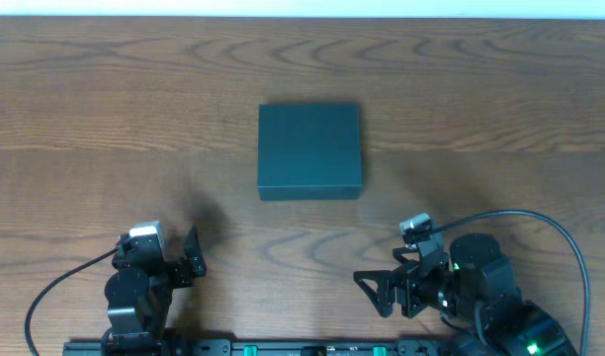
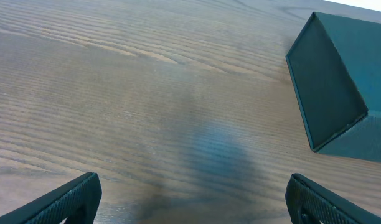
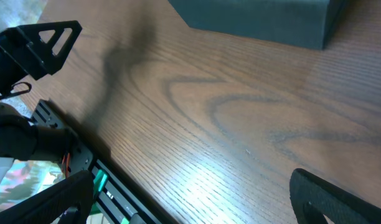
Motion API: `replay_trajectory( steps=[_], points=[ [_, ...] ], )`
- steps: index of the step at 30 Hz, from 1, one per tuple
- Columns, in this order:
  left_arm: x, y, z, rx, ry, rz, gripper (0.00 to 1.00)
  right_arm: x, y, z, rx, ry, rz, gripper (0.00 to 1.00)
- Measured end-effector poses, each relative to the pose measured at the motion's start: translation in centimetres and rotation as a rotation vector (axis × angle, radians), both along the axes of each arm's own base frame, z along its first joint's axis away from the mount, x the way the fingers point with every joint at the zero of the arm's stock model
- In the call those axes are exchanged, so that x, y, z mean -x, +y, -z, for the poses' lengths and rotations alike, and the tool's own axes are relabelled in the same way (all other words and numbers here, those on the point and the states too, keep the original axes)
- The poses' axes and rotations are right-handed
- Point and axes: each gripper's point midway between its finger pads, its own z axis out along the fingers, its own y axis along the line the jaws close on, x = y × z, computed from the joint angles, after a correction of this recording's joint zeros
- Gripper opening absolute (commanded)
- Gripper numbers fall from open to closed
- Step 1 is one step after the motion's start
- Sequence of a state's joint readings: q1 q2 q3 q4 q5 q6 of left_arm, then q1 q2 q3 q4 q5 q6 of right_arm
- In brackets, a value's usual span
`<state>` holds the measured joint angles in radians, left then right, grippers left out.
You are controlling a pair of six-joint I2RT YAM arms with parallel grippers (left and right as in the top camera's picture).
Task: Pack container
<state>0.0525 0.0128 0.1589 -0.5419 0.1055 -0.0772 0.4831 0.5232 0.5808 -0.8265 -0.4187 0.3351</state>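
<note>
The dark teal container [image 1: 309,151] sits with its lid down near the middle of the wooden table [image 1: 105,109], nothing touching it. The left tool [image 1: 194,254] and the right tool [image 1: 372,294] both hang near the table's front edge, well apart from the container. Each has its fingers spread wide and grips nothing. The left wrist view shows the container's corner at the upper right.

Soft, even light from above; table [image 1: 105,109] bright, far edge washed white. Faint smeared shadow toward near-left corner. Right wrist view: white glare on wood at near edge, dark streak shadow beside it. Left wrist view: bluish blur mid-table, left gripper [image 2: 190,202] fingertips [image 2: 69,199] out of focus.
</note>
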Motion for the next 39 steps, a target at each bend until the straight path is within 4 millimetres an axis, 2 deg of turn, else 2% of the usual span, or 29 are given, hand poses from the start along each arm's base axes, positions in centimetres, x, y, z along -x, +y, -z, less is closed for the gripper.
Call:
replay_trajectory(
  steps=[14,19,24,33,35,39],
  points=[
    [0.0,0.0,0.0,0.000,0.000,0.000,0.96,0.0,0.0,0.0,0.002,-0.002,0.001,0.99],
    [0.0,0.0,0.0,0.000,0.000,0.000,0.96,-1.6,-1.2,0.3,0.096,-0.134,0.015,0.99],
    [0.0,0.0,0.0,0.000,0.000,0.000,0.96,-2.3,-2.0,1.8,0.163,-0.336,-0.036,0.99],
    [0.0,0.0,0.0,0.000,-0.002,0.001,0.96,-2.1,-3.2,6.1,0.231,-0.506,-0.070,0.99],
    [0.0,0.0,0.0,0.001,-0.002,0.001,0.96,-2.1,-3.2,6.5,0.227,-0.533,-0.066,0.99],
    [0.0,-0.1,0.0,0.001,-0.002,0.003,0.96,-2.2,-3.2,6.0,0.223,-0.571,-0.063,0.99]
  ],
)
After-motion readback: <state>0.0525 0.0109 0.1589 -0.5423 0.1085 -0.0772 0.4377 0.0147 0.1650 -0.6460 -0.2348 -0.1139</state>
